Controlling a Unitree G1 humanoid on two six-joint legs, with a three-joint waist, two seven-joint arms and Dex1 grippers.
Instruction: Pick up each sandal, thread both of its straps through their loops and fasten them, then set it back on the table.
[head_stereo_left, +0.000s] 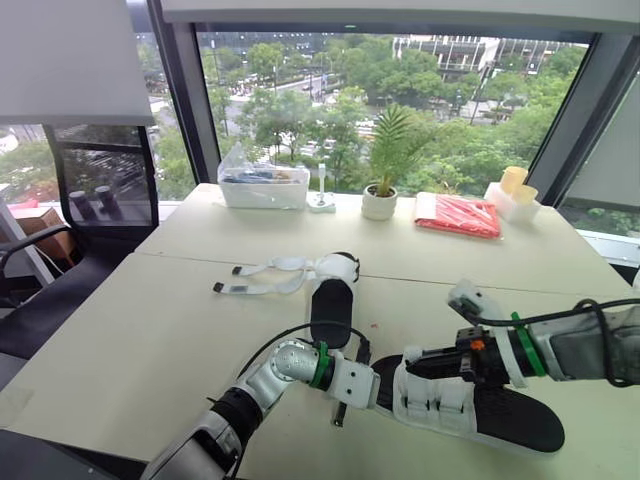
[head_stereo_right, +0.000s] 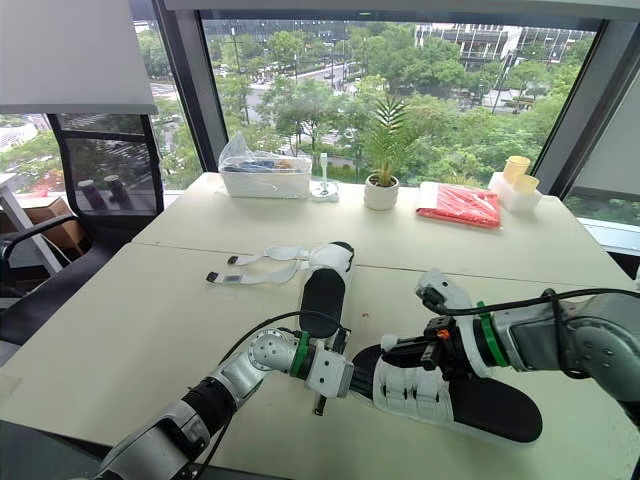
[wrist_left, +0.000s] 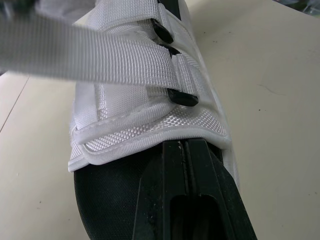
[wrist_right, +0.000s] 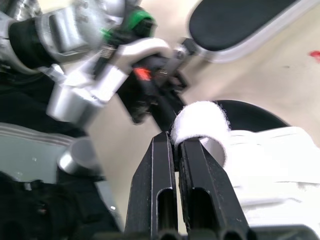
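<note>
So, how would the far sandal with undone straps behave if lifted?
The far sandal is probably light: webbing upper, thin sole that looks fairly stiff. Its loose straps sprawl limp across the table, so they'd likely dangle and snag.

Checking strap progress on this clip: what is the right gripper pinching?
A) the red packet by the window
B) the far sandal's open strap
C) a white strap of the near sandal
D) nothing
C: the right gripper is shut on a white strap of the near sandal.
</note>
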